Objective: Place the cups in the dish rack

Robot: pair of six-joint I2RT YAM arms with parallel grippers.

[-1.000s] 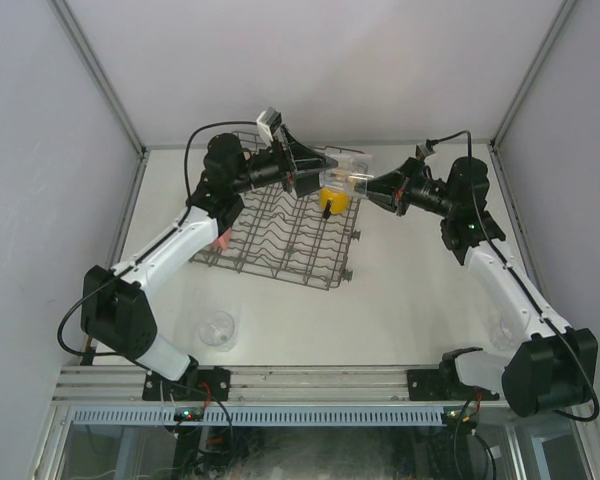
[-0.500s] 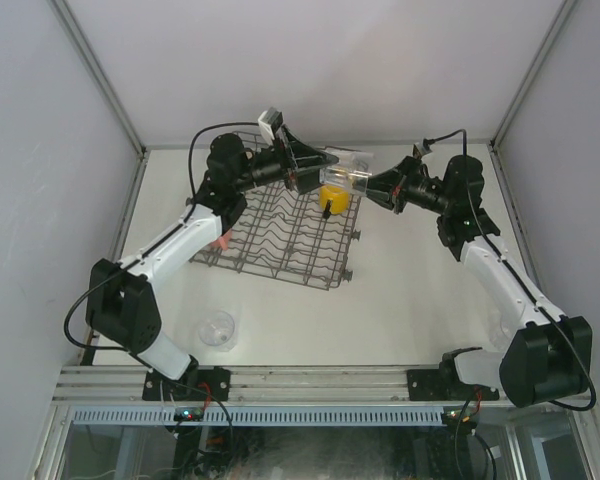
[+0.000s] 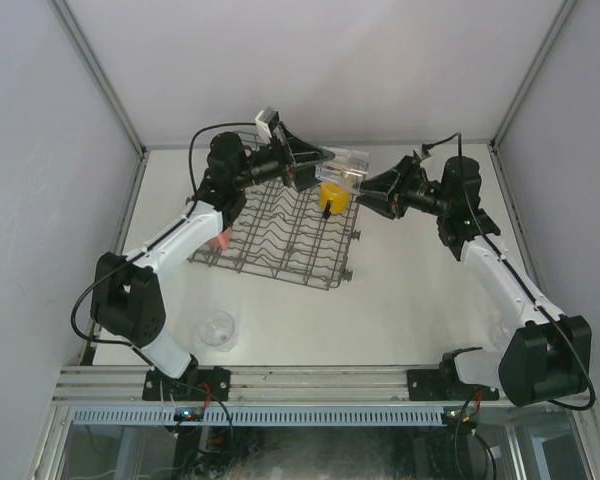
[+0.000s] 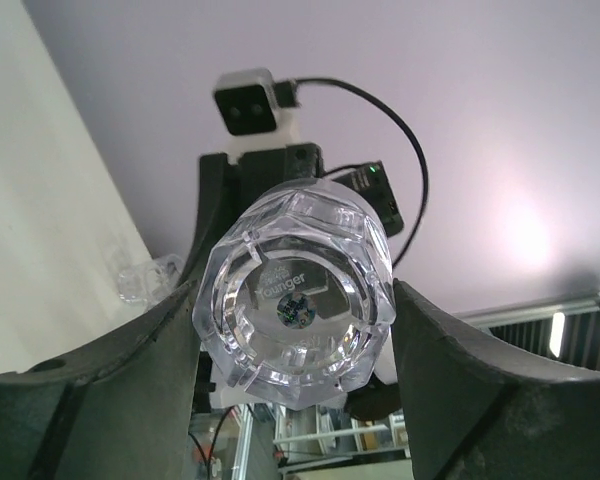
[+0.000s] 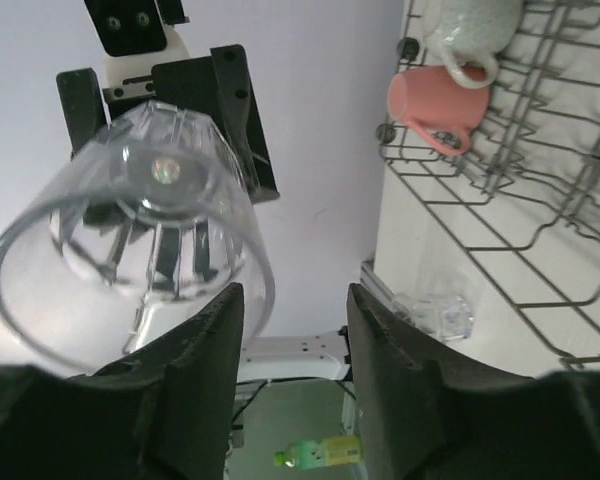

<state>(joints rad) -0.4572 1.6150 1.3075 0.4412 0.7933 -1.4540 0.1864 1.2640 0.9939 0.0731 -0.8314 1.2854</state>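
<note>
Top view, left to right:
- The pink mug (image 3: 223, 240) is at the left edge of the dish rack (image 3: 280, 235), mostly hidden by the left arm.
- A loose glass (image 3: 218, 328) stands on the table (image 3: 400, 290) near the left base, well apart from the rack.
- The left gripper (image 3: 323, 163) is over the rack's far right part, clamped on a clear tumbler (image 3: 347, 163) held in the air, roughly sideways.
- The yellow mug (image 3: 332, 197) sits in the rack just below the tumbler.
- The right gripper (image 3: 365, 186) points at the tumbler from the right. This view can't resolve whether it touches the glass or how wide it stands.

Left wrist:
- The tumbler's faceted base faces the lens, with both fingers (image 4: 110, 370) against its sides, so the grip is confirmed.
- The right gripper's body sits directly behind the glass.
- A background glass (image 4: 148, 282) is on the table. I can't match it to anything in the top view.

Right wrist:
- This shows the same tumbler from the mouth end, off to the upper left of this arm's fingers (image 5: 390, 380).
- The fingers stand partly apart with nothing between them.
- The tumbler's rim is just beside one finger. Can't tell if they touch.
- Only this view shows the white mug (image 5: 470, 25), right next to the pink mug at the rack edge.
- It also shows a corner glass (image 5: 435, 315) on the table just outside the rack.
</note>
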